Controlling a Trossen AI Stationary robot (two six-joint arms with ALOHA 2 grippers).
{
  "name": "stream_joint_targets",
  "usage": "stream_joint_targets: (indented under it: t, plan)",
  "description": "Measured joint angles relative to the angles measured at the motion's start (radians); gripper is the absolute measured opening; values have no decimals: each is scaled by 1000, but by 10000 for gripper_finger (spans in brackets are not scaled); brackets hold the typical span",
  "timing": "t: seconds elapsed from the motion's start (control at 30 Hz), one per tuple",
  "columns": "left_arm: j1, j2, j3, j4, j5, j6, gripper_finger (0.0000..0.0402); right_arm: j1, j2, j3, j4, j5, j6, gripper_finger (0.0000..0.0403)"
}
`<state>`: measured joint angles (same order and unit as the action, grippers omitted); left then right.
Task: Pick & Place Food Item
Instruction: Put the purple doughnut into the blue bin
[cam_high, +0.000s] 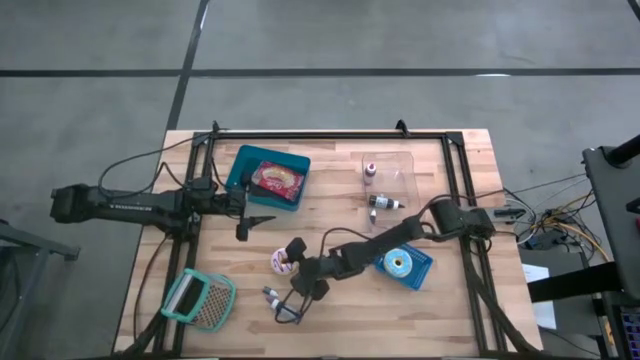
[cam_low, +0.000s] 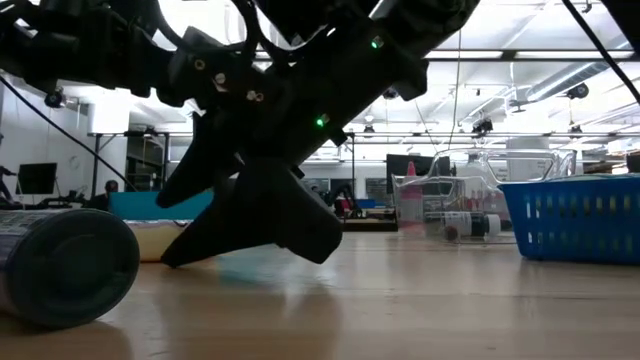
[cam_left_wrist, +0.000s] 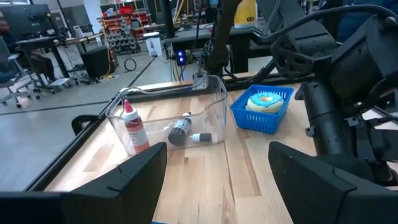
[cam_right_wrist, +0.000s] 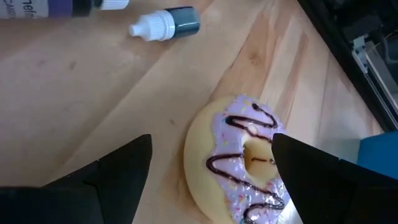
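Note:
A donut with purple icing and dark stripes (cam_right_wrist: 239, 162) lies flat on the wooden table, also showing in the high view (cam_high: 280, 264). My right gripper (cam_right_wrist: 211, 140) is open just above it, one finger beside the donut and the other over its side by the hole. It also shows in the high view (cam_high: 289, 257). My left gripper (cam_high: 250, 226) is open and empty beside the teal bin (cam_high: 240, 170), which holds a red food pack (cam_high: 276, 178). My right gripper has one finger (cam_right_wrist: 311, 180) standing over the donut's side next to the hole (cam_right_wrist: 255, 155), coming from above. I cannot tell whether it touches. The other finger is clear of the donut, which lies flat on the table.
A blue basket (cam_high: 418, 270) holds a blue-iced donut (cam_high: 399, 263). A clear box (cam_high: 392, 170) holds three bottles. Small bottles (cam_high: 272, 296) lie near the donut, and one shows in the right wrist view (cam_right_wrist: 165, 25). A teal basket (cam_high: 198, 299) stands near left.

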<state>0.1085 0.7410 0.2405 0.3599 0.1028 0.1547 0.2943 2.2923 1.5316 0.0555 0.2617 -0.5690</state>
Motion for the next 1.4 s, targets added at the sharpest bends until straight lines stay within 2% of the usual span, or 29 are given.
stream_joint_targets:
  t: [0.27,0.4,0.7,1.17,1.4]
  plan:
    - [0,0,0,-1,0,-3,284,-18,7,3,-15,-8,31,328]
    - [0,0,0,-1,0,-3,284,-22,11,7,-24,-5,39,314]
    - [0,0,0,-1,0,-4,284,-30,18,35,-103,-4,74,208]
    - [0,0,0,-1,0,-6,284,-28,22,35,-111,16,55,27]
    - [0,0,0,-1,0,-6,284,-24,22,34,-109,36,43,13]
